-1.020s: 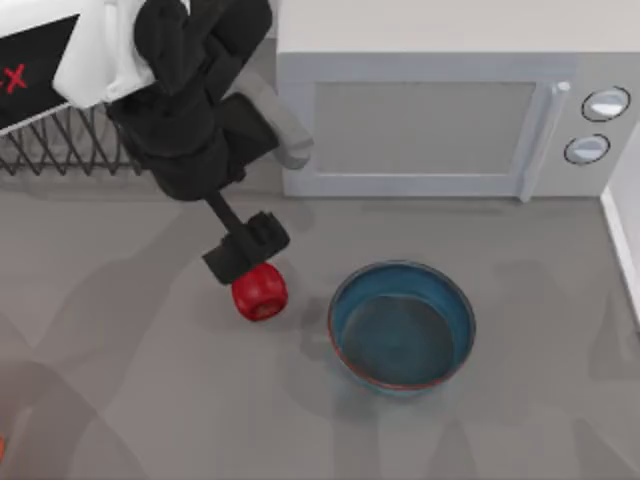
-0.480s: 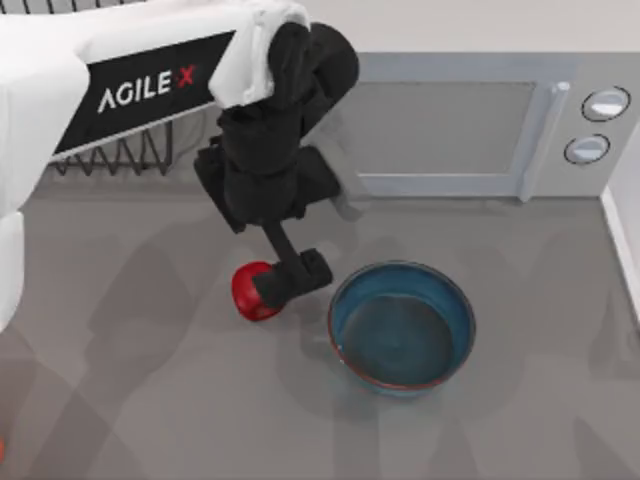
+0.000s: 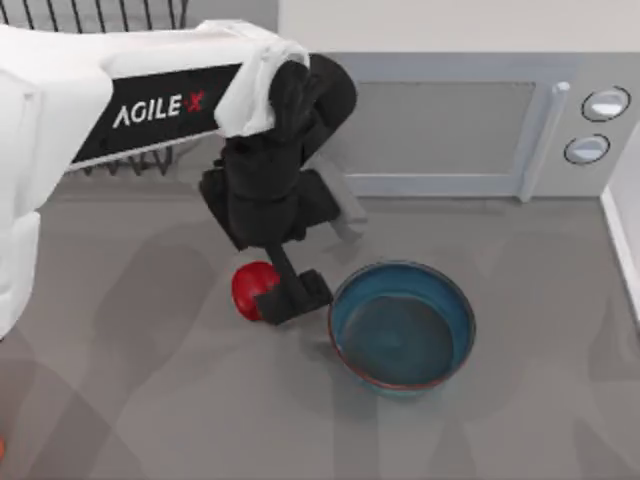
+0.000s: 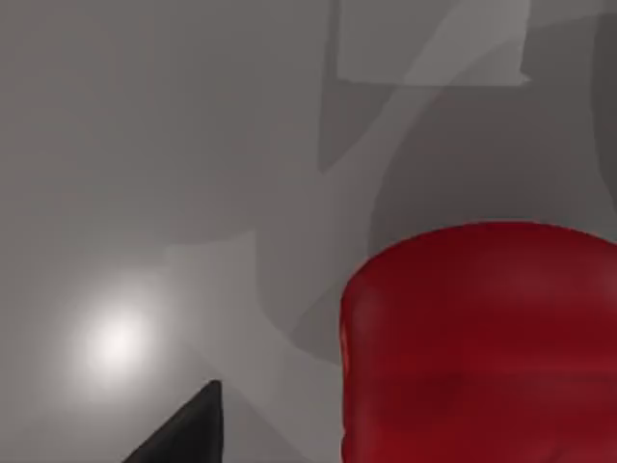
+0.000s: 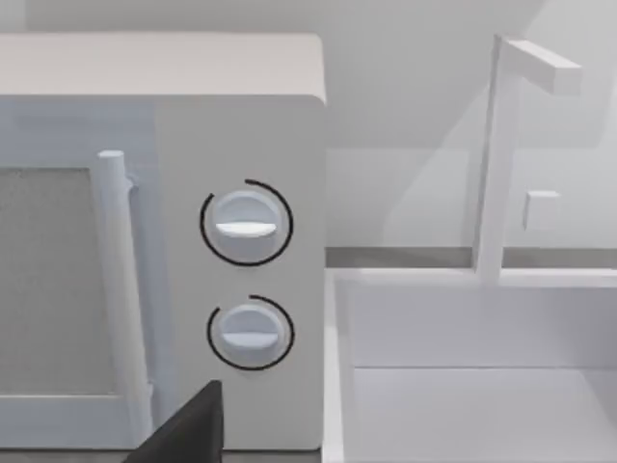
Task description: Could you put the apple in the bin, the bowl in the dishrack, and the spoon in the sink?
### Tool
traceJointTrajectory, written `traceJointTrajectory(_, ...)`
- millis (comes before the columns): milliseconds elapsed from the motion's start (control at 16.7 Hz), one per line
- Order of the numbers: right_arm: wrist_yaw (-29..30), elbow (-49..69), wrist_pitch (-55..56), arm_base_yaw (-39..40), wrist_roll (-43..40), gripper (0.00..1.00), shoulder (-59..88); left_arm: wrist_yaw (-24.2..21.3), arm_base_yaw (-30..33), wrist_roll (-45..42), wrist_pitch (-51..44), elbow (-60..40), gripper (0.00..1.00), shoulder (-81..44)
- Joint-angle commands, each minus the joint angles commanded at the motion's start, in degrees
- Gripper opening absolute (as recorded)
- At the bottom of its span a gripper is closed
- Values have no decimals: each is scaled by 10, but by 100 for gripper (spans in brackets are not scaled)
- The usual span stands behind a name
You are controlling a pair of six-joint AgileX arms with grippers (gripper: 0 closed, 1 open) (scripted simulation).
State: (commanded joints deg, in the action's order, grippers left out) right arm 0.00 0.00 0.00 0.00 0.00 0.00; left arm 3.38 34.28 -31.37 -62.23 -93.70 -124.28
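Observation:
The red apple (image 3: 247,288) lies on the grey counter, just left of the teal-blue bowl (image 3: 402,325). My left gripper (image 3: 288,297) hangs over the apple's right side, between apple and bowl, and covers part of the fruit. In the left wrist view the apple (image 4: 482,338) looms close, and one black fingertip (image 4: 188,436) stands apart from it with counter showing between; the gripper is open. The black wire dishrack (image 3: 100,14) stands at the back left, behind my left arm. The sink (image 5: 463,386) is at the right. Spoon and bin are out of view.
A white microwave (image 3: 450,120) stands along the back, right behind the bowl, with its two dials (image 5: 246,224) in the right wrist view. A white faucet (image 5: 496,154) rises over the sink. My right arm is parked facing the microwave and sink; one fingertip (image 5: 188,429) shows.
My left arm swung in from the left. Its gripper crossed from the apple's upper left to its right side and came slightly lower. Apple and bowl stayed put.

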Motion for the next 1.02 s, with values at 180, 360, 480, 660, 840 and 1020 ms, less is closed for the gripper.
traceJointTrajectory(180, 0, 0, 0, 0, 0, 100, 0, 0, -2, -2, 61, 42, 100, -18)
traceJointTrajectory(360, 0, 0, 0, 0, 0, 100, 0, 0, -1, -3, 73, 50, 100, -25)
traceJointTrajectory(480, 0, 0, 0, 0, 0, 100, 0, 0, -1, -3, 73, 50, 100, -25)
traceJointTrajectory(660, 0, 0, 0, 0, 0, 100, 0, 0, -1, -3, 73, 50, 77, -25)
traceJointTrajectory(840, 0, 0, 0, 0, 0, 100, 0, 0, -1, -3, 73, 50, 55, -25)
traceJointTrajectory(1020, 0, 0, 0, 0, 0, 100, 0, 0, -1, -3, 73, 50, 32, -25)
